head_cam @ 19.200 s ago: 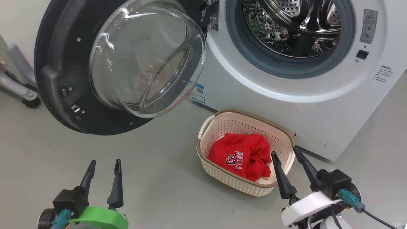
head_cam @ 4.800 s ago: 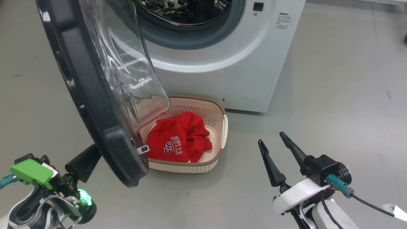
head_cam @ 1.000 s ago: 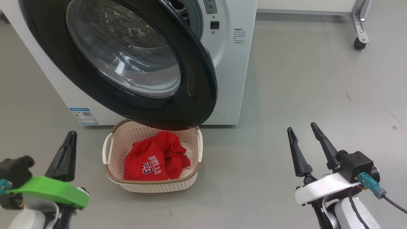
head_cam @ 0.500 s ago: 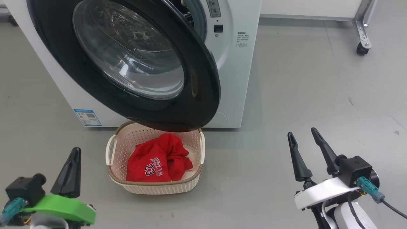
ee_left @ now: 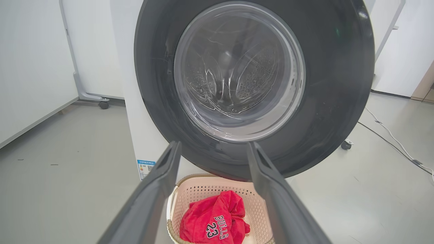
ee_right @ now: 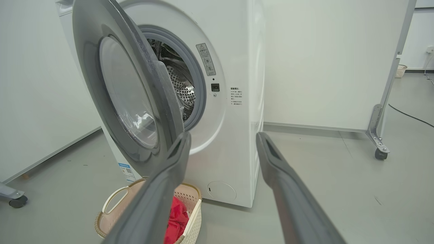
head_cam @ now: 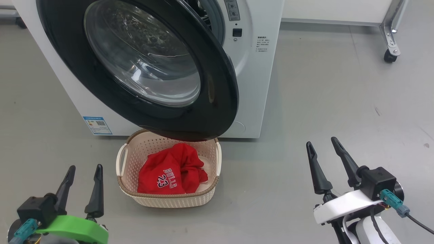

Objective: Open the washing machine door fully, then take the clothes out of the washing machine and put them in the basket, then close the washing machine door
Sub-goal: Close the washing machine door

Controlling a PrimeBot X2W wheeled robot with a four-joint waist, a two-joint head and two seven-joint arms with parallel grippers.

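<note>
Hovering low over smooth grey floor (head_cam: 322, 84), left gripper (head_cam: 84, 168) and right gripper (head_cam: 321, 144) both spread wide, gripping nothing. Facing white wall panels (ee_right: 322, 61) on a castered frame (ee_right: 377, 128) beyond the right gripper. Sitting just ahead-right of the left gripper: cream basket (head_cam: 169, 200) cradling red clothes (head_cam: 169, 169) reading "BULLS 23". Hanging ajar above it, the washing machine door (head_cam: 217, 101). Showing a blue label (head_cam: 97, 124) low on the washing machine (head_cam: 251, 84), print too small to read.

- Looks like a bare test lab
- a lone washing machine (ee_right: 237, 142) stands free on plain grey floor (ee_right: 339, 193) ahead-left of the right claw (head_cam: 321, 142)
- white partition panels (ee_right: 322, 67) on castors (ee_right: 380, 154) beyond the claw, to its right
</note>
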